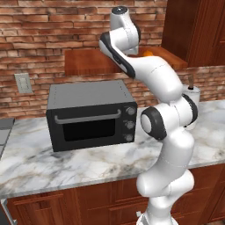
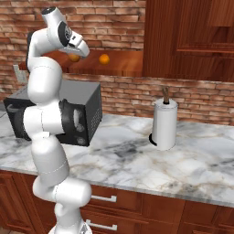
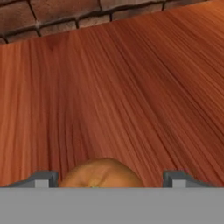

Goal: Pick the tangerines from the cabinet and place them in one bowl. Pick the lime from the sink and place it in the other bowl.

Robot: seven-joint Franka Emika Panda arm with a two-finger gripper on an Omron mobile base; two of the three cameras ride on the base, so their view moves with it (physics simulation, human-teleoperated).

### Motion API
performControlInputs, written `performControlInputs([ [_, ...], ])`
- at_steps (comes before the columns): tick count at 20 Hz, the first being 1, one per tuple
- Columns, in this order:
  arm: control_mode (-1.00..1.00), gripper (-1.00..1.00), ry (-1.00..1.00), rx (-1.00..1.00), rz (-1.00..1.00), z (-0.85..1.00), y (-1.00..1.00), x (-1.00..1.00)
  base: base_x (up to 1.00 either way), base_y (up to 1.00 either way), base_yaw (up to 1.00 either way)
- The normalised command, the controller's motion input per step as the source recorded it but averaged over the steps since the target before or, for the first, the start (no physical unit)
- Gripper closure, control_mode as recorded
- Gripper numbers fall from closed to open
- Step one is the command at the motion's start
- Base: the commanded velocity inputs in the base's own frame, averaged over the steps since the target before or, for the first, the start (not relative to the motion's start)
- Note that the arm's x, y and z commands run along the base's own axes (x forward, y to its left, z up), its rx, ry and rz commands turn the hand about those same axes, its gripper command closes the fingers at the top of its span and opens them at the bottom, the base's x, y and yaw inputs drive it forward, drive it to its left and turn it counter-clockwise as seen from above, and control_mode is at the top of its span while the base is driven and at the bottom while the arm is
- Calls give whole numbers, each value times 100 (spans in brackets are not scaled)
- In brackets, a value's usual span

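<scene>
We have our pincer (image 3: 107, 179) wide around one tangerine (image 3: 101, 174) on the cabinet (image 3: 131, 96) shelf, seemingly not yet gripping; the other tangerine (image 2: 104, 58) sits nearby; an off-centre squeeze could roll it away.

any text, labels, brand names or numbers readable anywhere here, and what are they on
None: no readable text in any view.
Toaster oven: its three knobs carry no legible marks, and no brand name shows.
Paper towel roll: plain white, no print.
Wall outlet: blank plate.
Tangerine between the gripper fingertips, on the cabinet shelf: no sticker.
</scene>
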Motion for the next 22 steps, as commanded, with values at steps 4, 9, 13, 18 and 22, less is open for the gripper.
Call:
performControlInputs([
  [4,-100,100,1,0,0,-25,0,-3,0,0,0],
  [9,-100,100,0,0,0,2,0,0,0,0,0],
  [13,-100,100,-7,4,-1,19,0,-32,0,0,0],
  [18,-100,100,-12,0,2,-10,0,-94,0,0,0],
  [22,-100,100,-13,1,3,-2,0,-100,0,0,0],
])
